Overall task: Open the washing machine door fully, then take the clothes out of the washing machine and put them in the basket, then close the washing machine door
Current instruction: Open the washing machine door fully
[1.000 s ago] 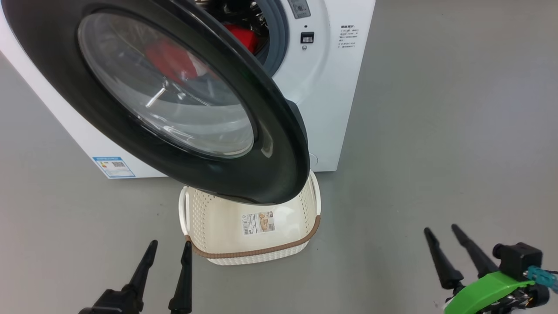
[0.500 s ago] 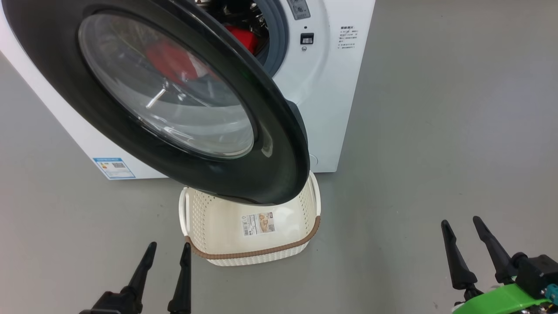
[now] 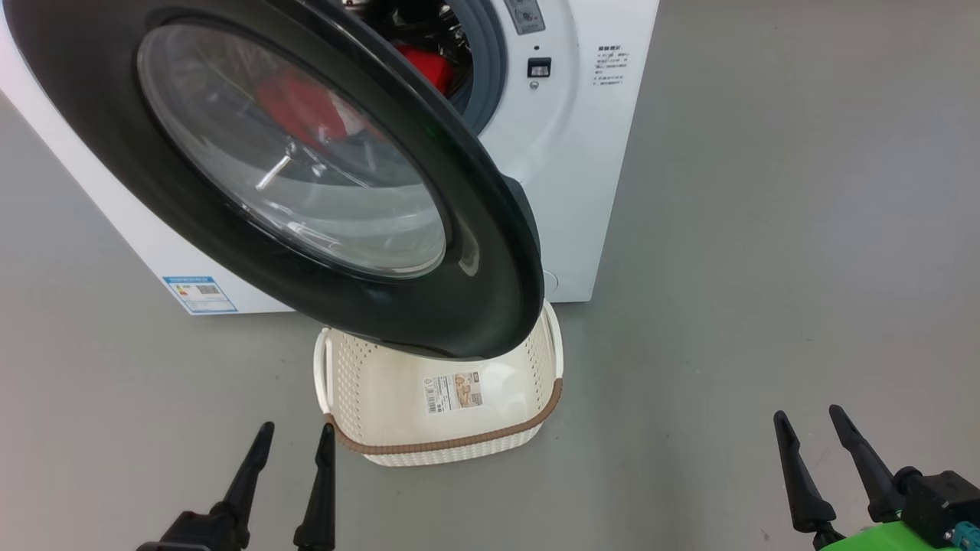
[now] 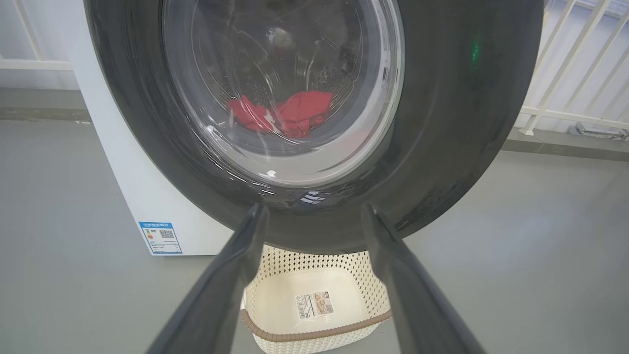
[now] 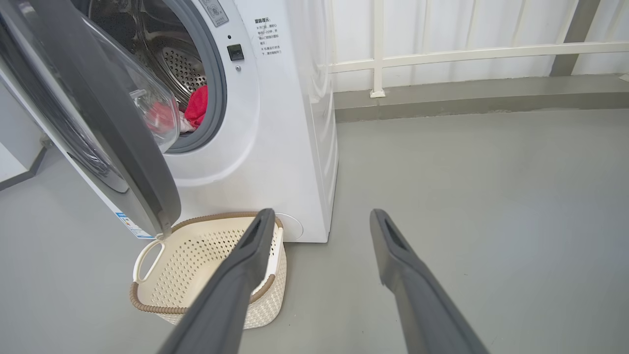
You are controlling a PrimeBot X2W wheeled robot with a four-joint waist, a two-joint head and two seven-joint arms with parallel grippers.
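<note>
Head view, one basket [image 3: 444,445], one door [image 3: 490,252], left tool [image 3: 298,426], right tool [image 3: 808,412]

Nothing legible on washing machine [image 3: 582,191], basket [image 3: 459,446]

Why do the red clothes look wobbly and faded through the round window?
Head view: bulging glass in the washing machine door smears the clothes into a pale blur, with white glare streaks. Left wrist view: reflections cross the glass. Right wrist view: past the door they look crisp red.

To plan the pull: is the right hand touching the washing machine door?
Apart. Head view shows bare floor between the right hand and the door.
</note>
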